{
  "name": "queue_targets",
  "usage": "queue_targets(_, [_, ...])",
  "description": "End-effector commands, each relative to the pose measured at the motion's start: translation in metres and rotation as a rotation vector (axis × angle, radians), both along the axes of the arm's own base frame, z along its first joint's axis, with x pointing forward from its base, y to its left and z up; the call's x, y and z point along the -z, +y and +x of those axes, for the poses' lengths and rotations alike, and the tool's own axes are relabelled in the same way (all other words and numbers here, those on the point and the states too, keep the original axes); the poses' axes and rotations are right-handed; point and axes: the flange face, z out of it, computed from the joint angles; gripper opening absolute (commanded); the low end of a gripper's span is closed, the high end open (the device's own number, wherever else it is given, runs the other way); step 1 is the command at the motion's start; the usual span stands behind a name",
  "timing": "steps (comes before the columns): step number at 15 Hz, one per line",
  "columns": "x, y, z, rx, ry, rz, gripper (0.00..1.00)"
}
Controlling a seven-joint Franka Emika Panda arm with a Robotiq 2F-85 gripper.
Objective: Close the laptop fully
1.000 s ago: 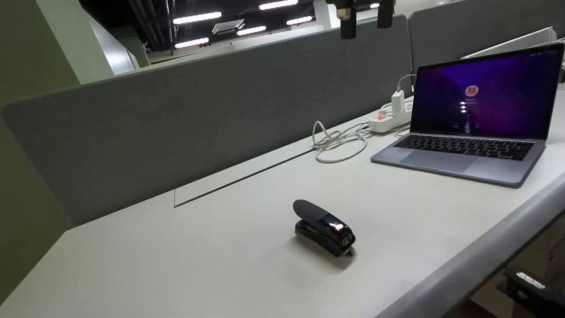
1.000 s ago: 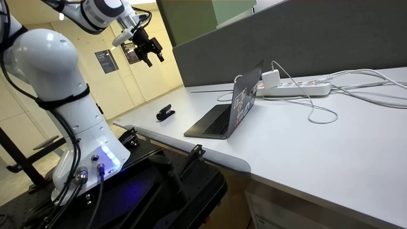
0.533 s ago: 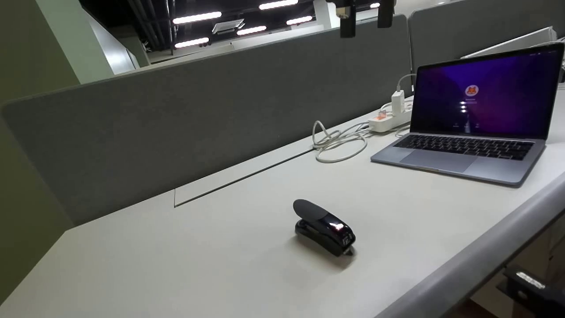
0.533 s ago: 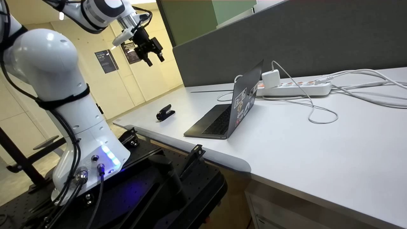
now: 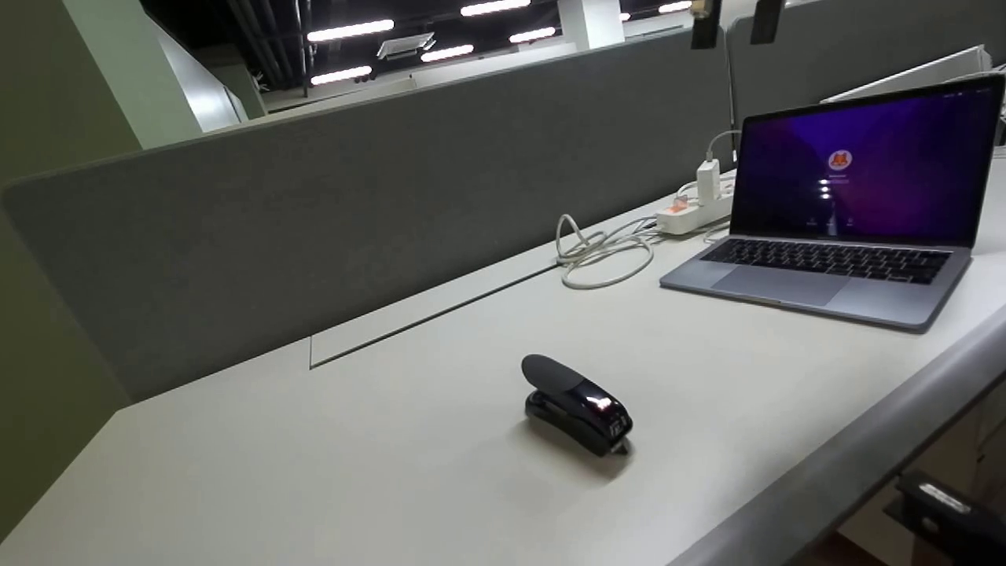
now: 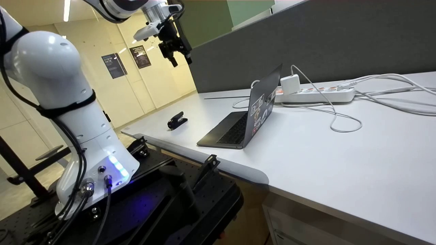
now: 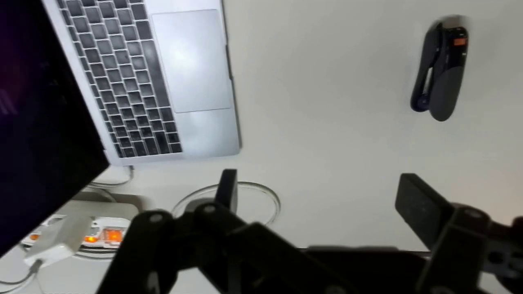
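Pincer (image 6: 182,63) shifted toward laptop (image 5: 845,224) | spread wide | laptop unfolded, silver-grey, screen (image 5: 872,169) glowing purple

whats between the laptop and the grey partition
A white power strip with a charger plugged in, plus a loop of white cable, as both exterior views show.

Thin silver-grey metal laptop (image 5: 845,212): dk keys (image 5: 825,261), purple-magenta screen (image 5: 888,189) w/ round wht/orange icon (image 5: 839,160); dk-grey lid (image 6: 264,100), wht/orange/red stickers (image 6: 257,111). Small curved blk stapler (image 5: 580,407), dk-grey handle (image 5: 550,374). Long wht plastic power strip (image 6: 315,98), orange switches (image 7: 113,235). Blk two-finger gripper (image 6: 182,63).
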Motion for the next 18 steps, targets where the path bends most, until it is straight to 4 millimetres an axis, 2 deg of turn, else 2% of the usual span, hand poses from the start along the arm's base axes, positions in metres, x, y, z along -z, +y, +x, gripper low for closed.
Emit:
queue_targets(1, [-0.007,-0.065,-0.012,0.059,0.01,-0.108,1.0])
queue_targets(3, [-0.017,-0.105,-0.021,0.123,-0.011,-0.163,1.0])
queue_targets(4, [-0.026,-0.112,-0.027,0.172,0.0,-0.191,1.0])
queue_targets(5, [-0.012,-0.1,-0.014,0.115,0.004,-0.154,1.0])
queue_targets(7, [-0.02,-0.117,-0.022,0.15,0.001,-0.175,1.0])
queue_targets(9, [-0.025,-0.116,-0.025,0.151,-0.003,-0.18,1.0])
queue_targets(11, [-0.021,-0.125,-0.015,0.17,0.003,-0.144,1.0])
queue_targets(13, [-0.014,-0.147,-0.011,0.181,0.054,-0.1,1.0])
queue_targets(18, [-0.007,-0.224,-0.001,0.189,0.06,-0.048,1.0])
